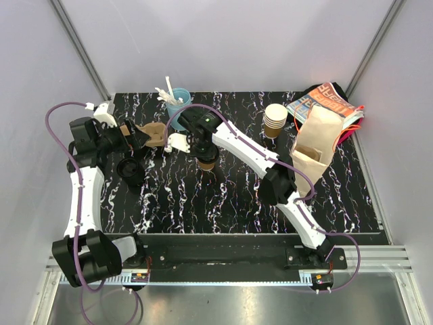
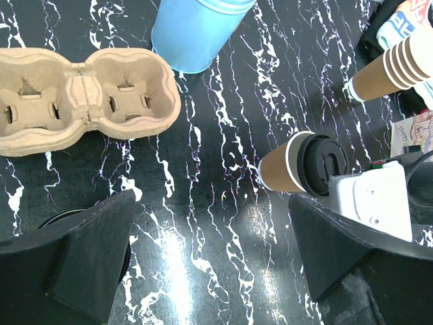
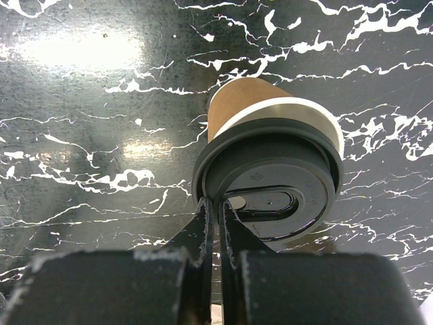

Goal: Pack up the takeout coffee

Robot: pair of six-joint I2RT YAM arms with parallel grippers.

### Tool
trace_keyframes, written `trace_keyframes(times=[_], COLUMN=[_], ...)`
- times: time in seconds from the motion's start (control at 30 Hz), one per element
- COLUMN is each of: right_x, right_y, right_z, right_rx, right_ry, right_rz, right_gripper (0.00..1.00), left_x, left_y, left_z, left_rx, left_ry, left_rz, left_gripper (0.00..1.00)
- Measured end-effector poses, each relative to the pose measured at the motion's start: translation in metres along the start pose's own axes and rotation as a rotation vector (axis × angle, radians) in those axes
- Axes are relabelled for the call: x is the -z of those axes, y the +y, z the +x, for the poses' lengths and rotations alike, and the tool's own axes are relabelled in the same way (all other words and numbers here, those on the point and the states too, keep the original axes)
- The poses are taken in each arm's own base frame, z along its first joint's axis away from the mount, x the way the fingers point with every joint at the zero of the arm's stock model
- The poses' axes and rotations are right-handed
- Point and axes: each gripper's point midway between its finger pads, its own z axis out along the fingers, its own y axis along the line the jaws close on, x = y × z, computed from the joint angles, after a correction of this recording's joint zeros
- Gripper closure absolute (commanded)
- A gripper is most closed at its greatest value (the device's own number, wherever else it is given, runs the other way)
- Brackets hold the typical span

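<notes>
The cup [image 3: 240,101] stands upright on the tabletop [image 3: 81,135], capped with a black lid [image 3: 277,169], right at the tips of the right tool [image 3: 215,204]. That tool's jaws are drawn almost together, with only a slit between them. Their tips meet the lid's near rim; I cannot tell whether they pinch it.

The left tool [image 2: 211,217] is spread wide and holds nothing, well above the tabletop. Ahead of it and to its left lies a two-pocket pulp carrier [image 2: 84,98], pockets up. Straight ahead stands a blue cup [image 2: 196,30]. The cup sits ahead and to its right, apart from both jaws. A black round piece [image 1: 130,170] lies just beside its left jaw, partly hidden.

Well away to the right tool's right stand a stack [image 1: 275,120] of cups and a bag [image 1: 316,142], upright.
</notes>
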Motion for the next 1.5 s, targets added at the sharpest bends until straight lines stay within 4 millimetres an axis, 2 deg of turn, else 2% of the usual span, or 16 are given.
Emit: trace_keyframes(times=[0.5, 0.83, 1.0, 1.2, 1.4, 1.43, 1.5], right_x=[0.0, -0.007, -0.008, -0.008, -0.007, -0.006, 0.001], right_y=[-0.006, -0.005, -0.006, -0.009, -0.011, -0.011, -0.014], right_z=[-0.004, -0.002, -0.004, -0.006, -0.007, -0.008, -0.011], right_rx=[0.016, 0.018, 0.022, 0.029, 0.03, 0.028, 0.018], right_ry=[-0.012, -0.001, -0.009, -0.016, -0.021, -0.025, -0.037], right_rz=[0.019, 0.009, 0.015, 0.026, 0.032, 0.036, 0.05], right_gripper=[0.96, 0.87, 0.49, 0.31, 0.2, 0.14, 0.09], left_x=[-0.004, -0.004, -0.004, -0.004, -0.004, -0.004, -0.004], left_y=[0.002, 0.002, 0.002, 0.002, 0.002, 0.002, 0.0], left_z=[0.003, 0.004, 0.005, 0.005, 0.005, 0.005, 0.005], left_rx=[0.011, 0.012, 0.013, 0.013, 0.013, 0.013, 0.013], left_ry=[0.015, 0.017, 0.019, 0.019, 0.019, 0.019, 0.021], left_rz=[0.004, 0.006, 0.006, 0.006, 0.009, 0.01, 0.02], left_gripper=[0.01, 0.01, 0.01, 0.01, 0.01, 0.01, 0.01])
